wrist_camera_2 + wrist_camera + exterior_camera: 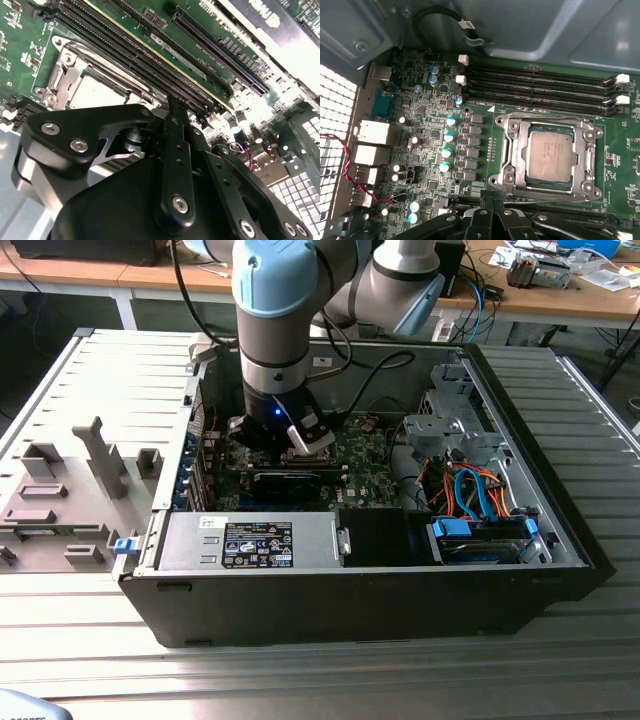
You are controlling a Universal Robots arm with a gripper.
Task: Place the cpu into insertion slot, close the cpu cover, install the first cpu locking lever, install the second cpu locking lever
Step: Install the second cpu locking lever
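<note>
The cpu (pixel 550 157), a silvery square chip, lies flat inside the insertion slot (pixel 506 176) on the green motherboard. The cpu cover (pixel 517 150), a thin metal frame, lies down around the chip, which shows through its window. Thin wire levers run along the frame's edges. In the second wrist view the cpu (pixel 97 92) and cover (pixel 67 70) sit just beyond my black gripper (pixel 172 106). My gripper (pixel 488 197) hovers beside the slot with its fingers together and nothing between them. In the exterior view the gripper (pixel 290 445) reaches down into the open computer case.
Long black memory slots (pixel 540 87) run beside the socket. A long black card (pixel 288 483) stands near the gripper. A silver power supply (pixel 250 540) and orange and blue cables (pixel 470 490) fill the case front. Grey fixtures (pixel 60 490) lie at the exterior view's left.
</note>
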